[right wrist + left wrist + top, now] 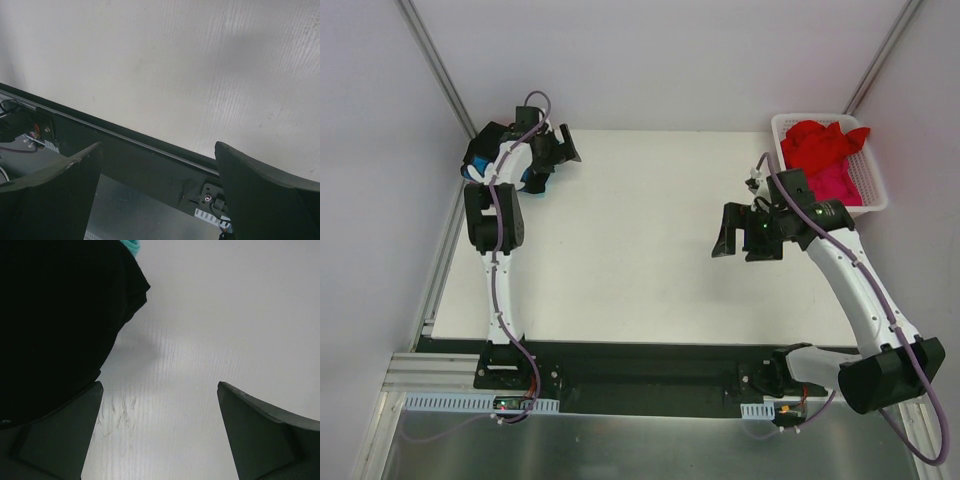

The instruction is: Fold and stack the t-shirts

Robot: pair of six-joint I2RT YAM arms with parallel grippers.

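A black t-shirt (50,315) fills the upper left of the left wrist view, with a sliver of teal t-shirt (132,245) at its top edge. From above, this black (487,134) and teal (474,171) pile lies at the table's far left corner, mostly hidden under the left arm. My left gripper (563,148) hangs open just right of the pile, jaws wide over bare table (160,430). Red (820,142) and pink (842,183) t-shirts lie crumpled in the basket. My right gripper (728,238) is open and holds nothing (160,195), left of the basket.
The white slotted basket (876,190) stands at the far right corner of the white table (640,240). A black rail (125,145) runs along the table's near edge, with the arm bases there. Grey walls stand close on the left and right.
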